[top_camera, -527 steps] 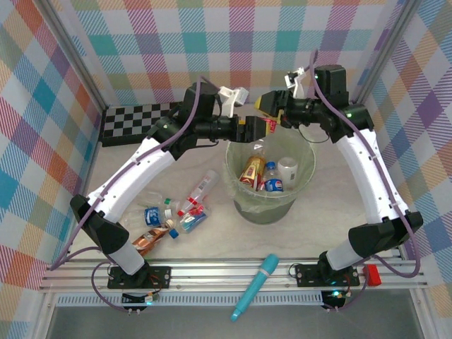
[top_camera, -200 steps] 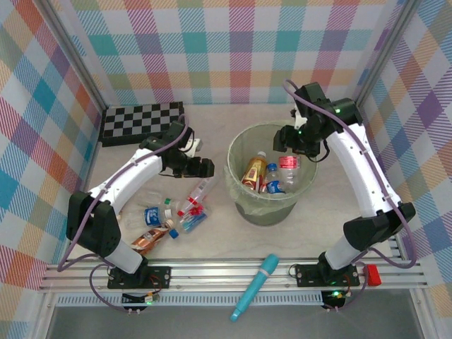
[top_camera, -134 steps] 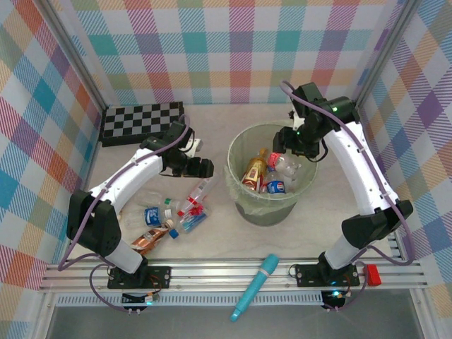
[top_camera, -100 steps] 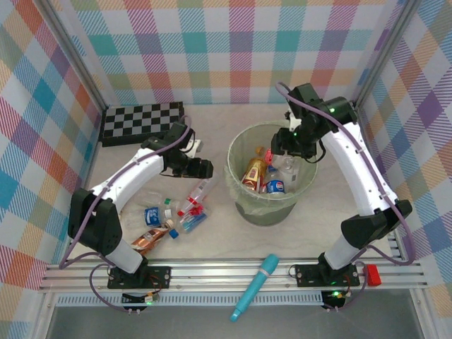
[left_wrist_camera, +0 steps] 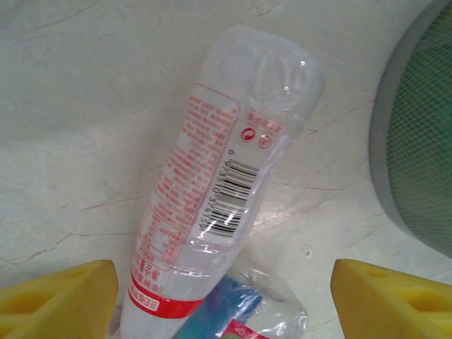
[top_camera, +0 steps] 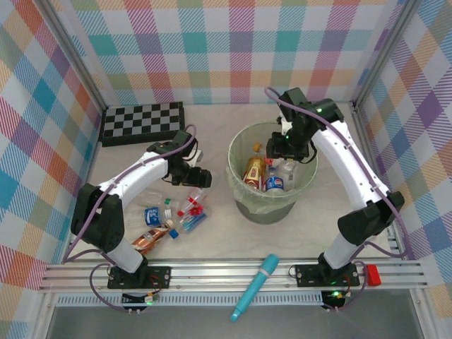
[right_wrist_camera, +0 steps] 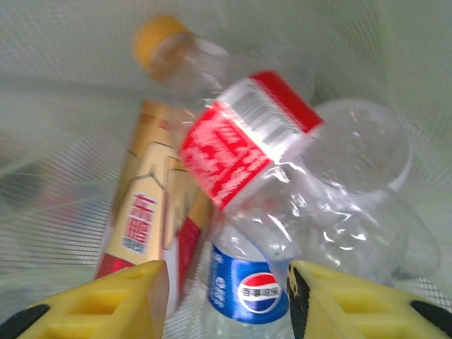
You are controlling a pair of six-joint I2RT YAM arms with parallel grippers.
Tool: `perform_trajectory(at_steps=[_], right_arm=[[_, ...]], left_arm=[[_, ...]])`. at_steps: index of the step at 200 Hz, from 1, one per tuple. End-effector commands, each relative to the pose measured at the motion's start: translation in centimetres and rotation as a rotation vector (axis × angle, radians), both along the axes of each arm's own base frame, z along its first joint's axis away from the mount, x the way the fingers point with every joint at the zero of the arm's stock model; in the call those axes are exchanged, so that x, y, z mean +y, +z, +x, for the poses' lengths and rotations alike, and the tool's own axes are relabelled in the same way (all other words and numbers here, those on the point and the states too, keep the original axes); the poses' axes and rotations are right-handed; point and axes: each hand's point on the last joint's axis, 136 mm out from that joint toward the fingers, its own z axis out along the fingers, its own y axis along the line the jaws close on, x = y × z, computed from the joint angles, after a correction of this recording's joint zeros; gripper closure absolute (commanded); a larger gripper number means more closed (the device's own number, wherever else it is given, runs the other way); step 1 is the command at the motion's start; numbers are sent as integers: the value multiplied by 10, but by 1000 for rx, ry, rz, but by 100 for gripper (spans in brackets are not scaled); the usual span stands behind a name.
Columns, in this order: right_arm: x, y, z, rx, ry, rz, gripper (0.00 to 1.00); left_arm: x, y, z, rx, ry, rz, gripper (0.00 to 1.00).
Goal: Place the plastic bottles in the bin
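Glossy clear plastic bottles [left_wrist_camera: 226, 176], translucent matt bin [top_camera: 272, 206], smooth marbled tabletop [left_wrist_camera: 85, 106]

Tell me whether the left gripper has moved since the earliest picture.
Yes: left gripper went from above the bin leftward and nearer, to the loose bottles.

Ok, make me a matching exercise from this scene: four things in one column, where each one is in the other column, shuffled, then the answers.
Things:
1. checkerboard
2. teal tube
3. blue-label bottle
4. clear bottle with red print

Places:
A. inside the bin
B. lying on the table, just outside the bin
C. across the front rail
D. flat in the table's far left corner

Pairs: 1-D, 2-C, 3-A, 4-B
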Motion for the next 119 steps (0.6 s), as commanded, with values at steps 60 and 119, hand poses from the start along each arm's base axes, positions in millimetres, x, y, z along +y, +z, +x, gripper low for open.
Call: perform_trajectory(at_steps=[60,119], right_arm=[[34,97,-9,-272,72,364,41],[34,101,-11,-289,63,381,40]], left_arm=[[2,-45,-12,80,-65,81,21],[2,-59,0,77,-68,122,34]])
